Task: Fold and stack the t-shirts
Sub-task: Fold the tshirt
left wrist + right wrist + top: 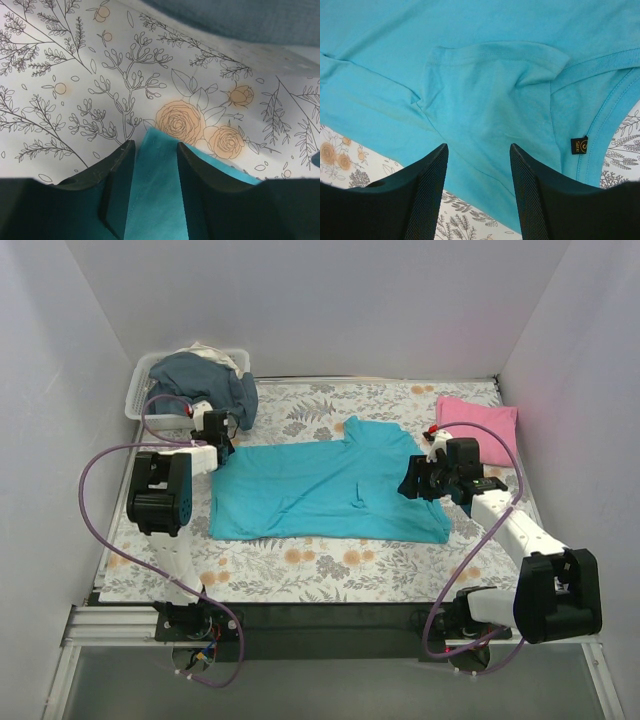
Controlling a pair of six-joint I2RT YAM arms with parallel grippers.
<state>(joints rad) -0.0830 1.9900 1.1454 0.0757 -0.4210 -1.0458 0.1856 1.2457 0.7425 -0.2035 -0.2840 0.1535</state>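
The left gripper (155, 145) has a narrow gap, and the teal tee's (320, 490) 10 o'clock corner fills this gap. Whether the fingers press it I cannot tell. The right gripper (479, 147) is open wider and holds nothing. It hangs over the tee's 3 o'clock edge, near the collar. Inside the collar sits a small black tag (578, 145) with gold print, a circle mark and a word that looks like "Size", but it is too small to be sure. The teal tee lies spread flat in the middle of the flowered cloth (300, 565). The pink tee (478, 420) lies folded at 2 o'clock, apart from the teal one. At 10 o'clock stands a bin (135, 400) with dark clothes (205, 380) in it.
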